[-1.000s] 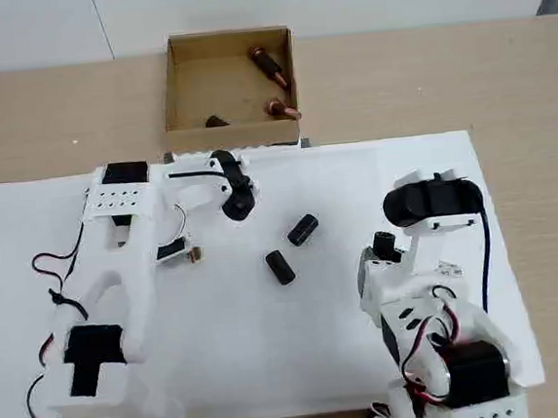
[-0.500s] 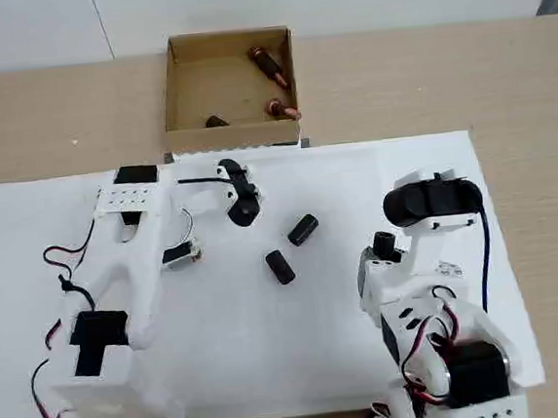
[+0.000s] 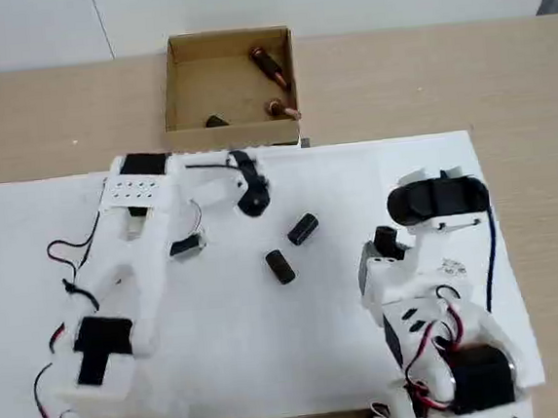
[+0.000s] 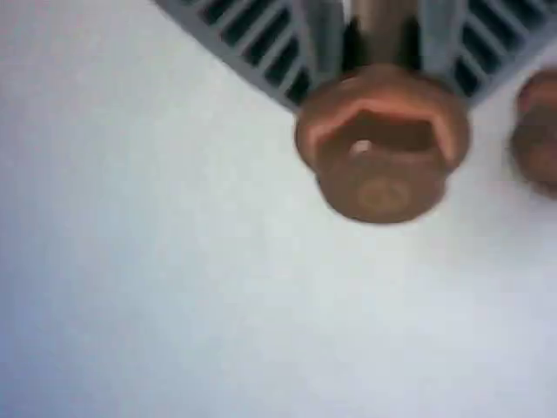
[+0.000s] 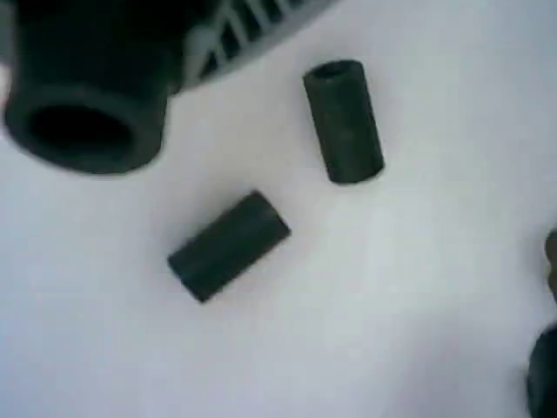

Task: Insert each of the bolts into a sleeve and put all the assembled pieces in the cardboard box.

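Left hand (image 4: 380, 35) clamps bolt (image 4: 380, 152); right hand (image 3: 385, 245) grips sleeve (image 5: 87, 109).

High view: fixed overhead, looking down on the whole table (image 3: 521, 70).
Left wrist view: hard against its bolt (image 4: 380, 148), facing the white sheet (image 4: 130, 261).
Right wrist view: close above the sheet, past its gripped sleeve (image 5: 85, 96).
Shared: loose sleeves (image 3: 303, 229) (image 5: 228, 246), in the high and right wrist views.

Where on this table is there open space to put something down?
The white paper sheet is bare between the two arm bases, nearer them than the two loose black sleeves. The wooden tabletop right of the open cardboard box is free too. It is crowded mid-sheet, where the left tool with its copper bolt hangs beside those sleeves.
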You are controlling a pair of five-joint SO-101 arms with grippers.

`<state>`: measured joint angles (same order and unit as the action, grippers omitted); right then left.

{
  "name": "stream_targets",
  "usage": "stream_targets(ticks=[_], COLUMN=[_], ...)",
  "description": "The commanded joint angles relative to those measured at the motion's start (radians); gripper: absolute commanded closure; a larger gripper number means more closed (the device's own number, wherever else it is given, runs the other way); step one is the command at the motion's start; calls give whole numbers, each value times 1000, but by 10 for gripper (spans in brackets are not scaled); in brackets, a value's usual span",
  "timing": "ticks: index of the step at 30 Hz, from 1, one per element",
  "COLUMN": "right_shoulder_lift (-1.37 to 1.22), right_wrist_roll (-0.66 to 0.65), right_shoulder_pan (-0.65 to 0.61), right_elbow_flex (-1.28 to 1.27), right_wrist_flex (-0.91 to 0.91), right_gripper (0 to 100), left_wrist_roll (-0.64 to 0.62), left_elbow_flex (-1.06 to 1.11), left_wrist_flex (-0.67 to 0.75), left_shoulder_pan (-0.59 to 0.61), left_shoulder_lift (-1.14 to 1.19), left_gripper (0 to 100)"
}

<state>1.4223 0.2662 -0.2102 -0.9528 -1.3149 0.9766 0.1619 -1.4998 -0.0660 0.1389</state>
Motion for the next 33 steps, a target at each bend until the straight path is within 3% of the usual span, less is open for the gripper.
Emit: stream_targets(ticks=[1, 3, 8, 15, 22, 26, 30, 33], right_shoulder_lift=[10, 10, 10, 12, 50, 136, 232, 289], right_wrist_roll=[-41, -54, -124, -152, -152, -190, -224, -252], right_shoulder_pan=[1, 1, 2, 1, 1, 1, 1, -1], right_elbow_flex=[92, 130, 215, 319, 327, 226, 87, -29], right_wrist_flex=[13, 5, -54, -199, -278, -248, -114, -13], right_gripper=[996, 996, 996, 996, 996, 996, 996, 996], left_wrist_roll=[-94, -170, -499, -539, -809, -908, -924, -927], left_elbow_flex=[-54, -50, -50, -7, 271, 492, 696, 800], left_wrist_flex=[-17, -17, -15, -40, 133, 269, 394, 414], left_shoulder_pan=[-54, -97, -198, -247, -241, -239, -238, -238], left_shoulder_lift=[-203, -305, -516, -763, -1105, -1347, -1557, -1666], left_gripper=[995, 995, 995, 995, 995, 995, 995, 995])
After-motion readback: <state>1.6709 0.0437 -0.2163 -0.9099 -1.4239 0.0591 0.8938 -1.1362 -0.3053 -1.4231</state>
